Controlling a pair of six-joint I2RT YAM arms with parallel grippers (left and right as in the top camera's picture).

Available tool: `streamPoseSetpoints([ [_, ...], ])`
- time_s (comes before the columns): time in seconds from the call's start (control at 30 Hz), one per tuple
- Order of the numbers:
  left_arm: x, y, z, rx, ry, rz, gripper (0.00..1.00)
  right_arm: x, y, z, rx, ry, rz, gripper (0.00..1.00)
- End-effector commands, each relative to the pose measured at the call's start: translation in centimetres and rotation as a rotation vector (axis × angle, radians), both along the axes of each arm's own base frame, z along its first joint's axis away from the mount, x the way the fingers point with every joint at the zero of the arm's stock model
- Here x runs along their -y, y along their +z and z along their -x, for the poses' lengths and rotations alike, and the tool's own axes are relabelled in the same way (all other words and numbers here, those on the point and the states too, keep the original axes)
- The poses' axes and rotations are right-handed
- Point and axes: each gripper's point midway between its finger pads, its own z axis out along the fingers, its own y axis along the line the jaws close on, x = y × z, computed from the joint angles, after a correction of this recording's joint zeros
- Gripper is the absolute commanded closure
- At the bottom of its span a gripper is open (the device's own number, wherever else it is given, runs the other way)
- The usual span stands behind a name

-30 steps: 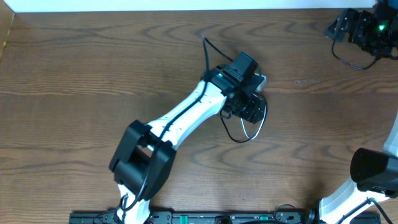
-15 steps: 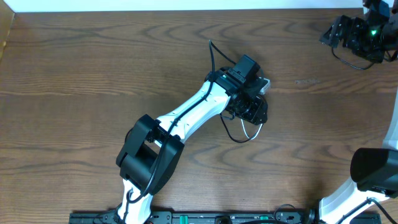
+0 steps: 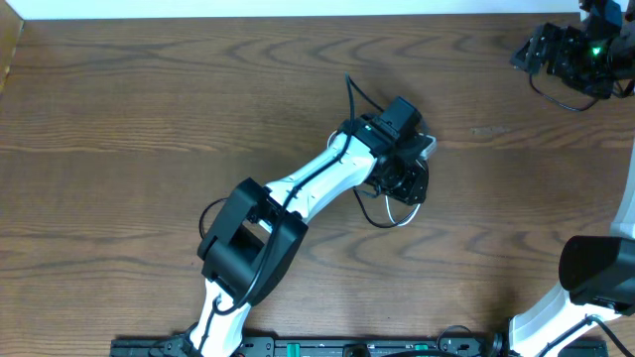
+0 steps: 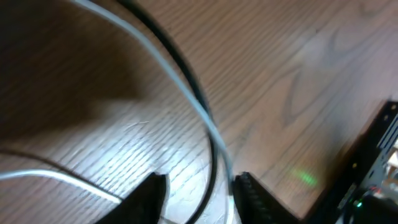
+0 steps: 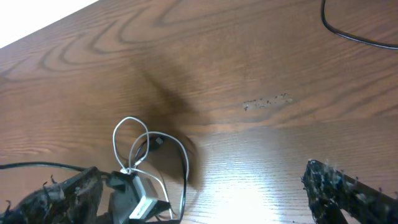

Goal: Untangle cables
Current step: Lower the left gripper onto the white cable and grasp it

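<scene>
The left jaws are half open over the desk (image 3: 149,119). The black cord (image 4: 168,46) and white cord (image 4: 219,143) run between them, not pinched yet. The right jaws are wide open, empty and far off. This looks like the grabbing step. Next, pinch just one cord.

Dark wooden tabletop under overhead light

The table (image 3: 149,119) is dark brown with bold wavy grain and fills nearly every view; a plain white strip (image 3: 298,8) runs along its far edge; a small pale scuff (image 3: 491,130) marks the wood right of centre; a soft glare (image 5: 249,186) whitens the near surface.
</scene>
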Motion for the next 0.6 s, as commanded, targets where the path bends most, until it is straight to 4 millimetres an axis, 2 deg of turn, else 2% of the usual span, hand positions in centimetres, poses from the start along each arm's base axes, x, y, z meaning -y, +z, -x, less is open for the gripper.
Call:
streamPoseSetpoints([
  [0.0,0.5,-0.3,0.5,-0.009,-0.014,0.007,0.78,-0.4,0.1,0.1,0.007,0.028,0.013,0.01],
  [0.03,0.5,-0.3,0.5,-0.009,-0.014,0.007,0.81,-0.4,0.1,0.1,0.007,0.028,0.013,0.01],
  [0.2,0.1,-0.7,-0.1,0.018,-0.001,-0.023,0.80,-0.4,0.1,0.1,0.009,0.028,0.013,0.01],
  [0.3,0.0,-0.7,-0.2,0.023,0.004,-0.030,0.59,-0.4,0.1,0.1,0.009,0.028,0.013,0.01],
  [0.37,0.1,-0.8,0.0,0.004,0.027,-0.036,0.49,-0.3,0.1,0.1,0.010,0.028,0.015,0.01],
  [0.57,0.1,-1.8,0.7,0.050,0.024,-0.111,0.46,-0.3,0.2,0.0,0.015,0.027,0.017,0.01],
])
